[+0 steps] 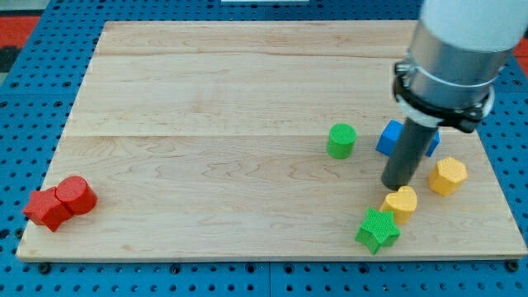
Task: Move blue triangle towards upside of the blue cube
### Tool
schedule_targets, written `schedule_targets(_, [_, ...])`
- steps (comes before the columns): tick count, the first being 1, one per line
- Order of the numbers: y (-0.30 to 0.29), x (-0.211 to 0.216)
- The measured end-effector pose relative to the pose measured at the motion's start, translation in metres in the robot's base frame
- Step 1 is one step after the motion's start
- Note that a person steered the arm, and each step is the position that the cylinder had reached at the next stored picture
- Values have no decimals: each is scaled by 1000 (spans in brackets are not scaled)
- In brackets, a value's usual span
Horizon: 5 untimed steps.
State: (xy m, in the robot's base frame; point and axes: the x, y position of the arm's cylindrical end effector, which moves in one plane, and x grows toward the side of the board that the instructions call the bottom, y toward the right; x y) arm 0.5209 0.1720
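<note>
My tip point(397, 186) stands at the view's right, just above a yellow block point(402, 201). Blue shows on both sides of the rod: a blue piece point(390, 138) on its left and a smaller blue piece point(433, 145) on its right. The rod hides the middle, so I cannot tell which is the triangle and which the cube, or whether they touch. The tip is just below these blue pieces, towards the view's bottom.
A green cylinder point(341, 140) stands left of the blue pieces. A yellow hexagon point(447, 176) lies right of the tip. A green star point(378, 230) touches the yellow block from below. A red cylinder point(76, 195) and a red block point(47, 209) sit at the board's point(206, 99) bottom left corner.
</note>
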Motion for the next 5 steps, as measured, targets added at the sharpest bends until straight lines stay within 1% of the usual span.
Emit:
schedule_targets(1, [43,-11])
schedule_targets(2, [99,-14])
schedule_targets(3, [102,-38])
schedule_targets(4, [91,-69])
schedule_targets(5, [54,-95])
